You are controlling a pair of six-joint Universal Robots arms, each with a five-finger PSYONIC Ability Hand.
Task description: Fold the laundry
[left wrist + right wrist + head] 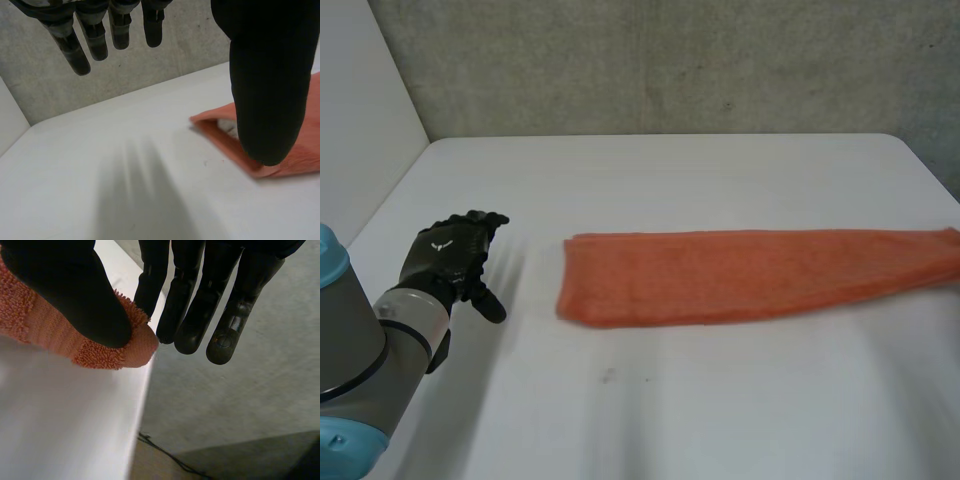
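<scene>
Pinching an end of orange towel [750, 270], right hand [65, 290]; left hand [445, 258] slack-fingered, white mark [442, 243] on back

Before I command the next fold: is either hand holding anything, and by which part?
The right hand pinches the orange towel by its right end, between thumb and fingers. The left hand is open and holds nothing.

Orange towel [750, 272], white table [670, 400], black left hand [445, 255]

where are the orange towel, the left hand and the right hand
orange towel [740, 272], head view, middle of the strip
left hand [445, 255], head view, back of hand
right hand [70, 295], right wrist view, thumb
</scene>
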